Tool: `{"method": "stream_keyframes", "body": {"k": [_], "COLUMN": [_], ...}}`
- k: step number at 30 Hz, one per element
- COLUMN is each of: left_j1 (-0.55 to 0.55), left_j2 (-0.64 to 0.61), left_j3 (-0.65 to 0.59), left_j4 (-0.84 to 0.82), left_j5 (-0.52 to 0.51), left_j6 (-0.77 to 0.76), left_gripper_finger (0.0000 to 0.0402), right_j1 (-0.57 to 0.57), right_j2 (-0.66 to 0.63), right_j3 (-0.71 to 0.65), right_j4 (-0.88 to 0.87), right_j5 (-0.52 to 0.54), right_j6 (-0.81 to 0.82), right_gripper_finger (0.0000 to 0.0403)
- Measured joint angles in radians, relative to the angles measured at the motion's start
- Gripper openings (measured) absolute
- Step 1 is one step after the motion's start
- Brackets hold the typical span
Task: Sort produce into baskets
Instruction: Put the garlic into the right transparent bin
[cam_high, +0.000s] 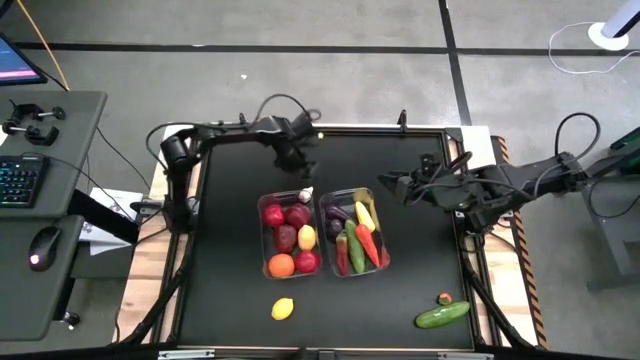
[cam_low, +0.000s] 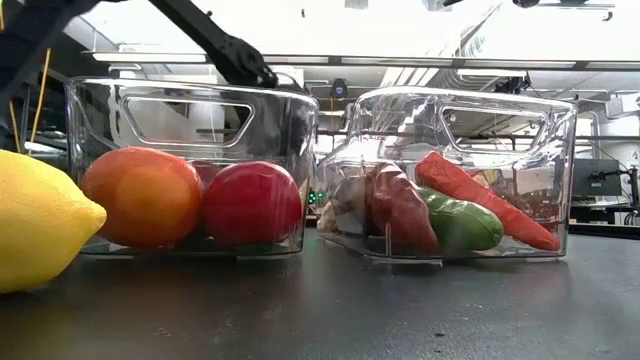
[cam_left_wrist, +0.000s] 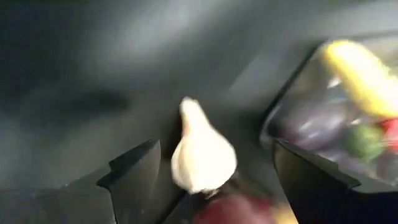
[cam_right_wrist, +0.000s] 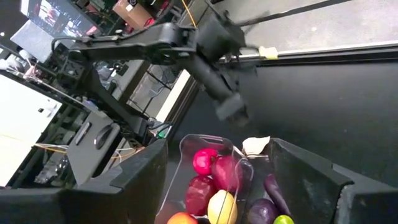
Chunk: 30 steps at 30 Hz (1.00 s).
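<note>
Between bins, wrist- and high-seen: garlic (cam_left_wrist: 202, 155)

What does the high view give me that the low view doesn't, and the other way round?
Only the high view shows both grippers: the left gripper above the far end of the left basket, jaws open, with a white garlic bulb at that basket's far rim, and the right gripper near the right basket. It also shows the cucumber loose on the table.

Only the low view shows how high the produce sits inside each basket.

Both show the two baskets, the orange, the carrot and the loose lemon.
</note>
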<state>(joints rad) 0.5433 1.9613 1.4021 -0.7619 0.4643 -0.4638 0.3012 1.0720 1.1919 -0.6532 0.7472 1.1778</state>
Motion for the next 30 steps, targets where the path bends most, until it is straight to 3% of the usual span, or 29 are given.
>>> {"method": "stream_keyframes", "body": {"k": [8, 30], "left_j1": [-0.027, -0.092], "left_j2": [0.089, 0.089], "left_j3": [-0.001, 0.001], "left_j4": [-0.071, -0.031], "left_j5": [0.046, -0.151], "left_j6": [-0.06, -0.125], "left_gripper_finger": [0.0293, 0.0292], "right_j1": [0.0, 0.0], "right_j2": [0.01, 0.01], "right_j3": [0.0, 0.0], "right_j4": [-0.01, -0.042], "right_j5": [0.0, -0.025], "right_j6": [-0.005, -0.019], "right_gripper_finger": [0.0271, 0.0271]}}
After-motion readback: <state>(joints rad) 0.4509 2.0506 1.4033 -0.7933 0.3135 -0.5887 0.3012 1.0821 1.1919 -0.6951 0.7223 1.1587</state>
